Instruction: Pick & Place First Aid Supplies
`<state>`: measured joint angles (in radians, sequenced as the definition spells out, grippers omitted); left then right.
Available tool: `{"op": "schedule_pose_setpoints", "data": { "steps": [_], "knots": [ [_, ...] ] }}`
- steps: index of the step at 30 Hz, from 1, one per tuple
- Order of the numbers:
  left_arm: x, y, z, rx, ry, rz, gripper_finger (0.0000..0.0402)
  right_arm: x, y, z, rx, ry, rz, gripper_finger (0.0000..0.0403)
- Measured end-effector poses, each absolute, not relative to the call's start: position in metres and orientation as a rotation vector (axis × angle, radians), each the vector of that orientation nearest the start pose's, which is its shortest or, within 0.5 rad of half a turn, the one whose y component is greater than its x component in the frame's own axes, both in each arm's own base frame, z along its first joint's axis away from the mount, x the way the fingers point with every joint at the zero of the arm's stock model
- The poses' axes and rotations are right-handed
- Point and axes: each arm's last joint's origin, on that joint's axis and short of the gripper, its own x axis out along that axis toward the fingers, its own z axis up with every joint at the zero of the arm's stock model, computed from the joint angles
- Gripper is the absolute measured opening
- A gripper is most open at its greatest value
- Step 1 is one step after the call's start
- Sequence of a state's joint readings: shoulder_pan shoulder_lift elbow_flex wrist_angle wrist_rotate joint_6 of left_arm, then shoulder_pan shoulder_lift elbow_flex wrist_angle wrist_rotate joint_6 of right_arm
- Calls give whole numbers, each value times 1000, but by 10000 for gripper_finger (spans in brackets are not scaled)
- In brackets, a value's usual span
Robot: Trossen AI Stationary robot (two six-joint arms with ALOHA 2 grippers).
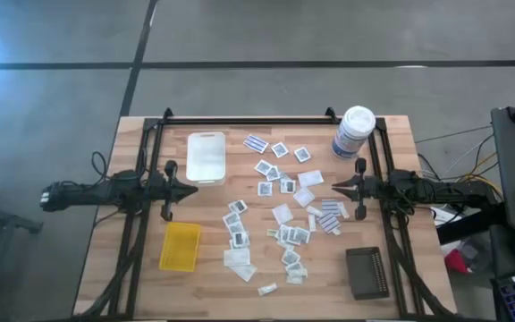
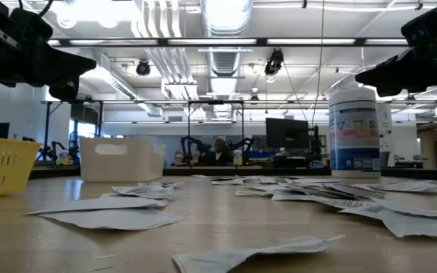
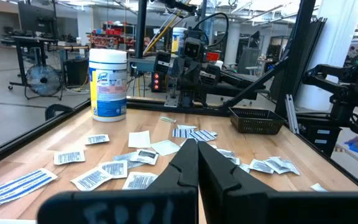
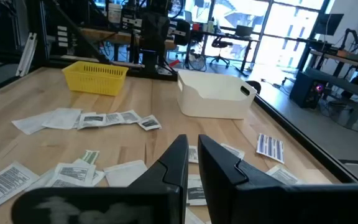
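The first aid supplies (image 1: 280, 215) are small flat packets lying scattered on the wooden table's middle, between the two arms; they also show in the left wrist view (image 3: 138, 155) and the right wrist view (image 4: 104, 119). My left gripper (image 1: 195, 190) hovers level at the table's left, shut with nothing in it, its tips (image 3: 197, 144) pointing toward the packets. My right gripper (image 1: 334, 186) hovers level at the table's right. It faces the left one, its fingers (image 4: 213, 158) nearly together with only a thin slit and nothing between them. Both grippers hang well above the table.
A white tray (image 1: 206, 156) stands at the far left of the middle. A yellow tray (image 1: 180, 247) stands near left and a black tray (image 1: 367, 273) near right. A tall white canister (image 1: 354, 132) stands at the far right. Black frame rails run along both sides of the table.
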<state>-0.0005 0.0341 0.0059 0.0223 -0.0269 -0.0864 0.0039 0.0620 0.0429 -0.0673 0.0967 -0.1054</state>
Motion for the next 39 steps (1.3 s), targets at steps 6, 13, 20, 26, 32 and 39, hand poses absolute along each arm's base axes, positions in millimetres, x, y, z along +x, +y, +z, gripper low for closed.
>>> {"op": "schedule_pose_setpoints", "data": {
  "steps": [6,13,20,26,32,39],
  "knots": [
    [99,1,165,-86,4,27,0,99,-2,167,-109,91,-89,34],
    [99,1,165,-86,5,27,0,99,-2,167,-109,91,-88,34],
    [99,1,165,-86,4,27,0,99,-2,167,-109,92,-88,34],
    [99,1,165,-86,5,27,0,99,-2,167,-109,91,-88,34],
    [99,1,165,-86,5,27,0,99,-2,167,-110,91,-88,34],
    [99,6,167,-131,-32,194,0,99,-2,167,-110,91,-89,34]
  ]
}}
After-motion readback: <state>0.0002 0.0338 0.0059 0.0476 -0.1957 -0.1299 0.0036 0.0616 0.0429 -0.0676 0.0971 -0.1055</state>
